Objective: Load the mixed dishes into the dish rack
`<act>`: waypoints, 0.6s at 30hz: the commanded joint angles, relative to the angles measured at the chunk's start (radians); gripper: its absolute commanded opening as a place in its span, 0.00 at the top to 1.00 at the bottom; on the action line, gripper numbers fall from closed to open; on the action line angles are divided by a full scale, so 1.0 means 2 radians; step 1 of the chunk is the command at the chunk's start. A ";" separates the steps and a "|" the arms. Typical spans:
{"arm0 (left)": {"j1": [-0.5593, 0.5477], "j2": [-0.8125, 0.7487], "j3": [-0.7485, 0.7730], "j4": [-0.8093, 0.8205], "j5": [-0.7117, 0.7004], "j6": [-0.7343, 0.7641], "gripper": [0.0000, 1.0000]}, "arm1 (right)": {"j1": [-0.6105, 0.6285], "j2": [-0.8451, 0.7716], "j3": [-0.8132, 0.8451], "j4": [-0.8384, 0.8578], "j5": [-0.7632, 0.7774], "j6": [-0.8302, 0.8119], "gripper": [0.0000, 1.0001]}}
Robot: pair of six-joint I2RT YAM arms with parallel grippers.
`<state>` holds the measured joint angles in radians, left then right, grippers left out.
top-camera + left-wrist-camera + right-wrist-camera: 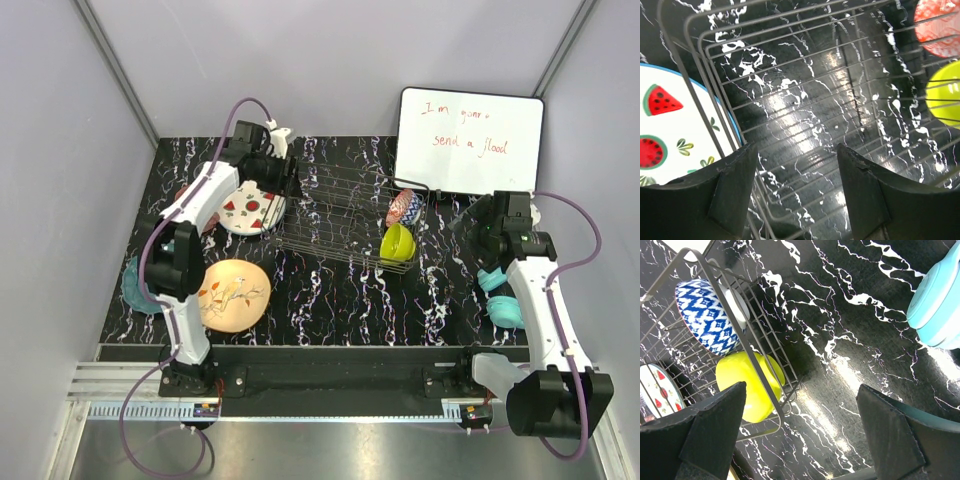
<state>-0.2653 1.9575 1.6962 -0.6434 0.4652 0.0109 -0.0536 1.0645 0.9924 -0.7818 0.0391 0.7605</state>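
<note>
1. black marbled counter (330,300); the dish rack (340,215) lies mid-counter, long axis left to right.
2. lime-green bowl (397,243) and red-white patterned bowl (403,207) stand on edge at its right end.
3. watermelon plate (250,210) lies just outside its left wall.
4. left end effector (796,152) over that wall, right end effector (801,390) off the right end: both wide, holding nothing.

Teal plate (133,292) — half hidden behind left arm (175,262); watermelon plate (670,135) — cut off.

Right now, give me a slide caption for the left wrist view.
Open left pincer above dark wire dish rack, round white watermelon-print plate beside it.
</note>
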 commanded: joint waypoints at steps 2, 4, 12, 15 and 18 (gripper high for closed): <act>0.021 -0.032 0.009 0.015 -0.006 0.012 0.33 | -0.002 0.005 -0.002 0.017 -0.007 0.002 0.00; 0.029 -0.024 0.020 0.015 -0.006 0.009 0.33 | -0.002 0.005 -0.001 0.017 -0.007 0.000 0.00; 0.030 0.031 0.040 0.029 -0.055 0.014 0.33 | -0.002 0.012 0.002 0.020 -0.010 0.004 0.00; 0.029 0.048 0.048 0.026 -0.055 0.015 0.41 | -0.002 0.012 0.003 0.020 -0.010 0.003 0.01; 0.021 0.050 0.036 0.017 -0.066 0.031 0.47 | -0.002 0.013 0.008 0.019 -0.010 0.003 0.00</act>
<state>-0.2085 2.0563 1.7535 -0.6216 0.3786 0.0338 -0.0544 1.0889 0.9867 -0.7715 0.0319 0.7609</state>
